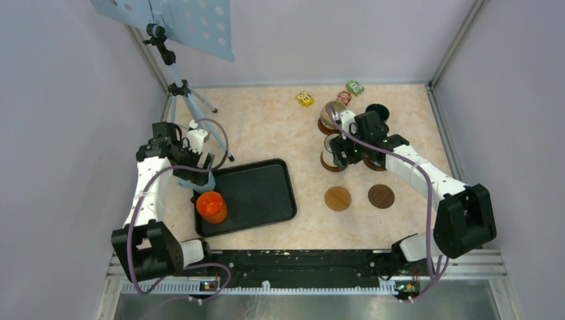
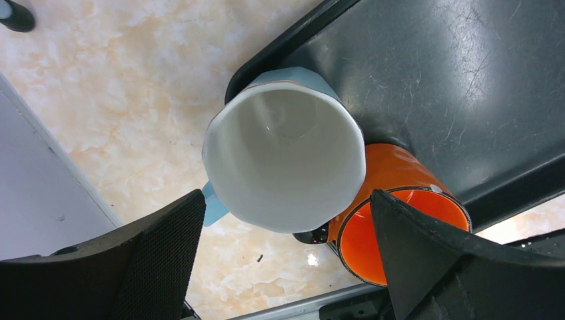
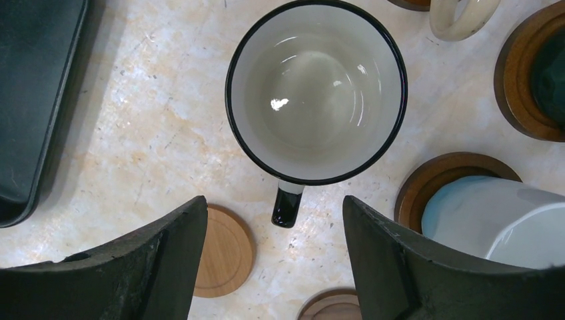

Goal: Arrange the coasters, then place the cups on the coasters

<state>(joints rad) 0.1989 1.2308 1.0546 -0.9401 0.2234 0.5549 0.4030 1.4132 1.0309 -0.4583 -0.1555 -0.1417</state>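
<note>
My left gripper (image 2: 286,200) (image 1: 200,170) hangs open above a white cup with a light-blue handle (image 2: 283,150) at the black tray's corner. An orange cup (image 2: 393,220) (image 1: 212,207) stands beside it on the tray. My right gripper (image 3: 274,203) (image 1: 341,152) is open and empty, just off the handle of a white cup with a dark rim (image 3: 316,93), which rests on a coaster (image 1: 330,167). Two bare coasters (image 1: 338,198) (image 1: 381,196) lie nearer me. A pale cup (image 3: 493,213) on a coaster (image 3: 433,180) sits at the right finger.
The black tray (image 1: 266,193) lies left of centre. A beige cup (image 1: 330,115) and a dark green cup (image 3: 553,77) stand on coasters further back. Small coloured blocks (image 1: 305,99) lie by the back wall. A tripod (image 1: 183,93) stands at the back left.
</note>
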